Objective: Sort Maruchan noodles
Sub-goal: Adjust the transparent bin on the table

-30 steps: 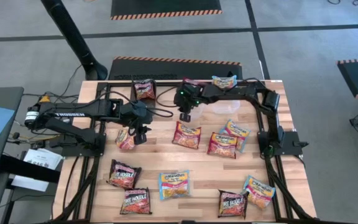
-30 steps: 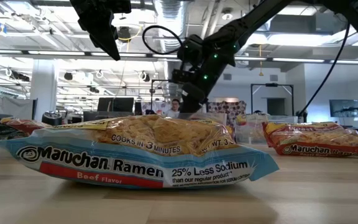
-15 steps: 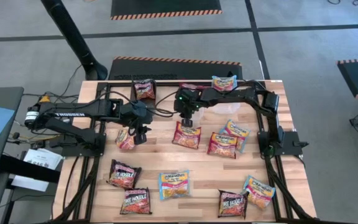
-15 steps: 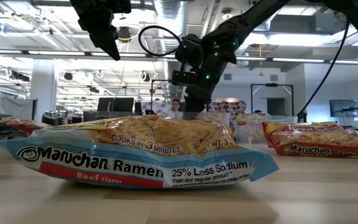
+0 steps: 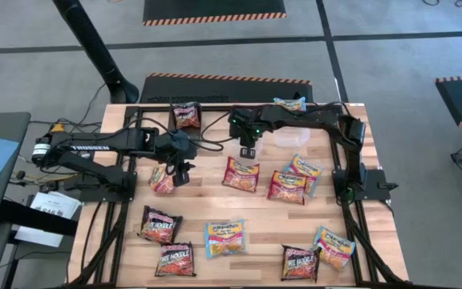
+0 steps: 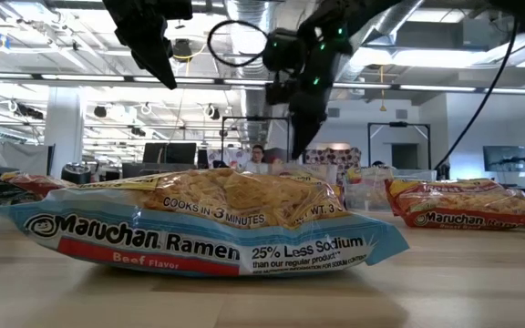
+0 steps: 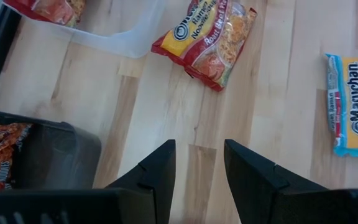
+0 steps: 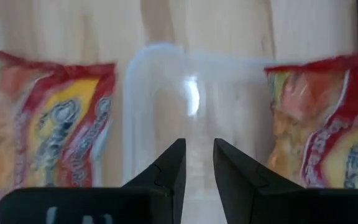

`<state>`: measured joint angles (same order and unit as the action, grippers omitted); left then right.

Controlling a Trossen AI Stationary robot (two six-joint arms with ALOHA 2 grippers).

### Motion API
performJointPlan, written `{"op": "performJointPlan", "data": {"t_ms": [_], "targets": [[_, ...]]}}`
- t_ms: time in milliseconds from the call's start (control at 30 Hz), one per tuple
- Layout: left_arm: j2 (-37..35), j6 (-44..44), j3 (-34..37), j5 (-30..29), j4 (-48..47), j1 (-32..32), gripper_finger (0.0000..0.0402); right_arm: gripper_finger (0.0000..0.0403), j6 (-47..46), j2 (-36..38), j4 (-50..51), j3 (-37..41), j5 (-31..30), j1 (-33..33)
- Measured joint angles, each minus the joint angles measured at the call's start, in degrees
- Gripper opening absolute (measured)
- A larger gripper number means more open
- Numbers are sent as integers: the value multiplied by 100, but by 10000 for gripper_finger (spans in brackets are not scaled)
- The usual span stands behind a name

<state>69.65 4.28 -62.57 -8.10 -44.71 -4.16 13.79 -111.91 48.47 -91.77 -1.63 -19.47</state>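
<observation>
- Right pincer [image 5: 249,150] hovers empty, tips slightly apart, between the clear bin [image 5: 289,137] and a red noodle packet [image 5: 241,174] on the bench [image 5: 255,225].
- Left pincer [image 5: 180,172], parted and empty, waits beside another packet [image 5: 160,181].
- Next, probably: descend onto a packet.

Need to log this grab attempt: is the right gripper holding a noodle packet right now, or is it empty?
Empty. The right gripper has a bare gap between its fingers, with only the clear bin showing through.

The left arm covers part of a red packet [image 5: 162,181].
</observation>
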Motion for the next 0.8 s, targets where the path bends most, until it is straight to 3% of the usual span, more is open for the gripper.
{"op": "performJointPlan", "data": {"t_ms": [233,433,600,800], "targets": [[0,2,0,-21,-2,0,124,107,-269,387,1245,-177,100,80],[0,2,0,-28,2,0,124,107,-389,577,2040,-177,638,256],[0,4,0,-28,0,0,124,107,-147,588,1973,-71,1105,390],[0,4,0,-30,0,0,124,107,-16,580,1415,506,1102,444]]}}
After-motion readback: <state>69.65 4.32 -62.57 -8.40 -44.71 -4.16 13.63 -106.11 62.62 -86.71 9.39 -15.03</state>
